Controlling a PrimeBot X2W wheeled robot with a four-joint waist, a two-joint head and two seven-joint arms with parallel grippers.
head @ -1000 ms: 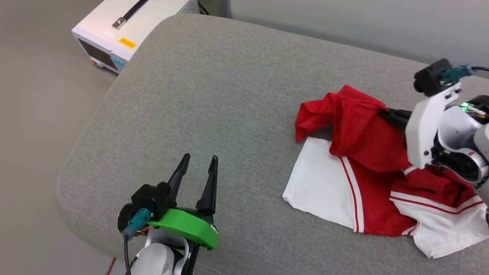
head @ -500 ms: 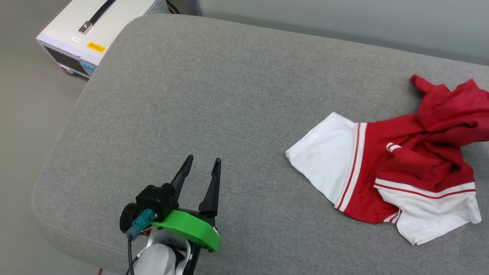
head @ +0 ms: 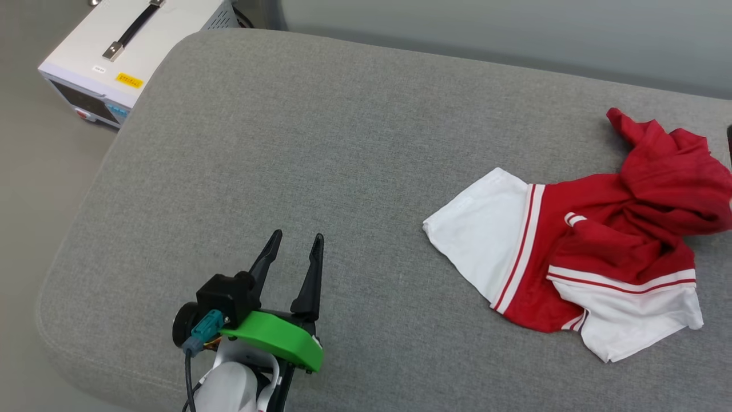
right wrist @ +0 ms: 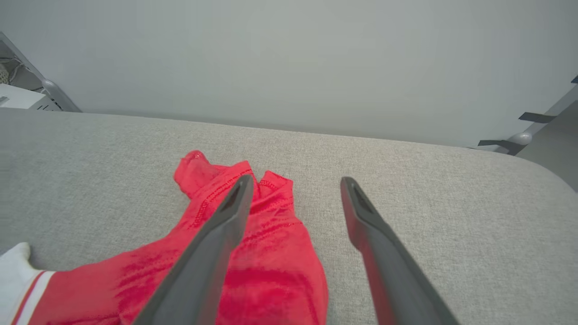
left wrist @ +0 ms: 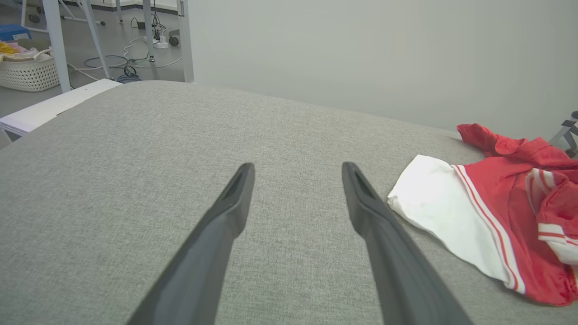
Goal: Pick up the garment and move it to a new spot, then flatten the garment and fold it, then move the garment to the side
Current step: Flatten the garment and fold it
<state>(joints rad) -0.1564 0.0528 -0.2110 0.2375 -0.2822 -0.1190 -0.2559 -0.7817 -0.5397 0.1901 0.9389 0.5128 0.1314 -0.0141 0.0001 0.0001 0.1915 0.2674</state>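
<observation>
From the head view, the red jersey-style T-shirt with white short sleeves and red-and-white striped trim [head: 600, 252] lies crumpled on the right part of the broad grey fabric cushion [head: 343, 143]; one white sleeve is spread flat toward the middle; the red body is bunched toward the right edge. The left gripper [head: 298, 234] hangs at the lower left, well apart from the T-shirt; its two dark fingers are parted and hold nothing. A white box-shaped device with a black strap handle [head: 171, 28] stands beyond the cushion's far left corner.

In the left wrist view, the left gripper [left wrist: 298, 167] stands wide over bare cushion; the T-shirt [left wrist: 496, 212] lies off to the right, white sleeve nearest.

In the right wrist view, the right gripper [right wrist: 296, 179] is spread wide with nothing between its fingers; the T-shirt's red bunch [right wrist: 271, 257] lies under the finger on that view's left; whether the two touch cannot be told.
</observation>
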